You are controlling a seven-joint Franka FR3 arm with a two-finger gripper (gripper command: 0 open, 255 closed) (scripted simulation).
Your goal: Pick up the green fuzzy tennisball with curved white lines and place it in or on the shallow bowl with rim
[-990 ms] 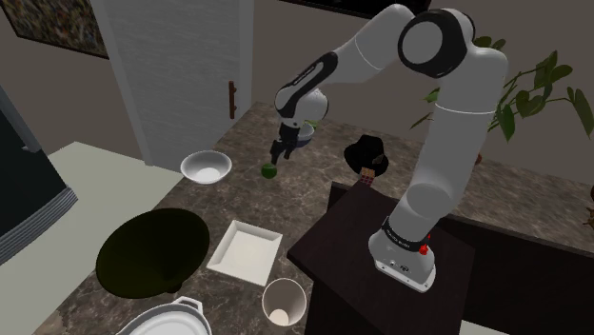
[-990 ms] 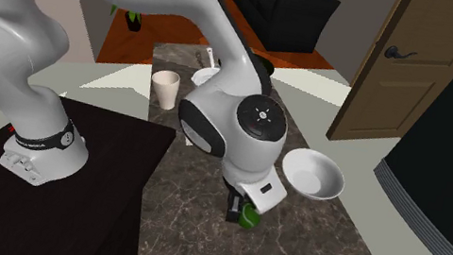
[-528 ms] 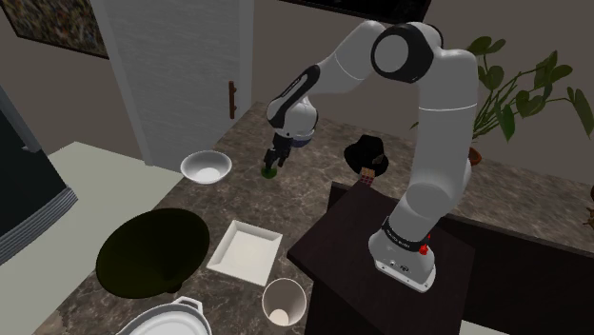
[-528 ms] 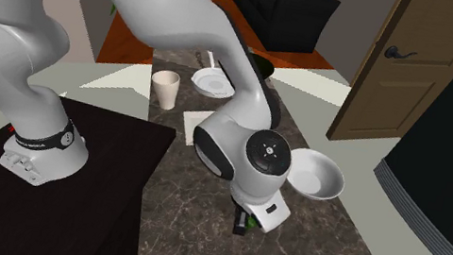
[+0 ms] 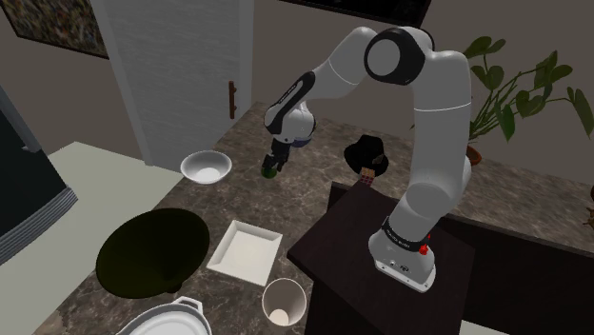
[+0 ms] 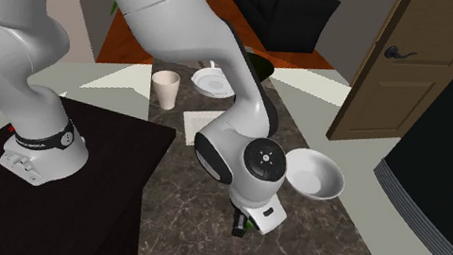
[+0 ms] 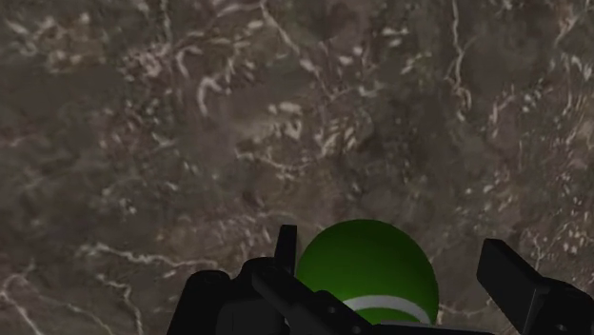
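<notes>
Gripper (image 7: pixel 390 247) spread open astride green tennis ball (image 7: pixel 366 271); likely light, fuzzy, springy, so pinch its widest middle between the fingers.

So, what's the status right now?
Black two-finger gripper open, straddling the green ball with white line. Ball on dark marbled counter, not gripped. White shallow bowl close by, nothing between.

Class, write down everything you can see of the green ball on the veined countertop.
The green ball is round and dark green, smooth-looking, with one curved white line on the side nearest the hand. It rests on the brown veined countertop, low between the black fingers of the open gripper. One finger stands clearly apart from it, so it is not held. The white bowl sits apart from it.
</notes>
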